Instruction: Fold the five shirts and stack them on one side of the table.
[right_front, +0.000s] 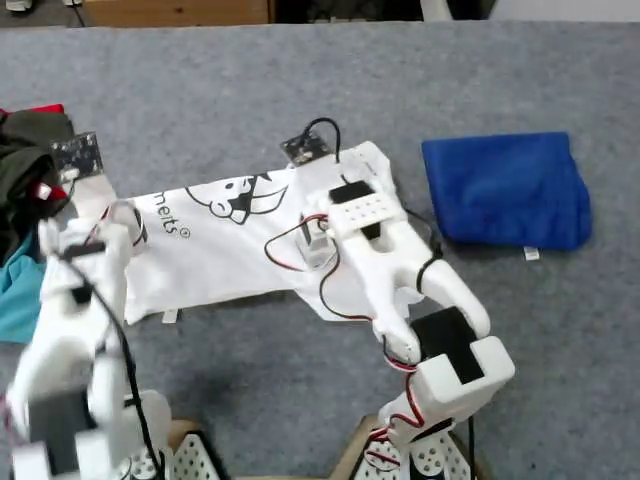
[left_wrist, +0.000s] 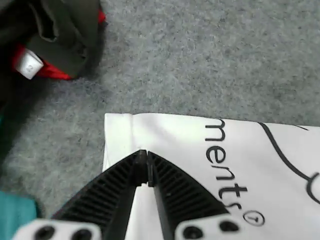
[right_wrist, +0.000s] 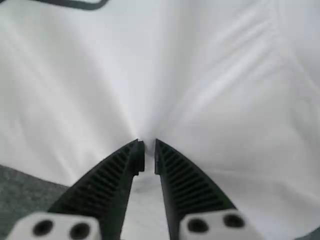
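While the white shirt (right_front: 230, 250) lies spread across the middle of the grey table (right_front: 200, 80), the left gripper (left_wrist: 145, 165) is closed just above the cloth near one corner, on the side toward a heap of dark, red and teal garments (right_front: 25, 150). The right gripper (right_wrist: 146, 152) is clamped on a puckered fold at the shirt's opposite end. A folded blue shirt (right_front: 505, 190) lies apart, beyond that end.
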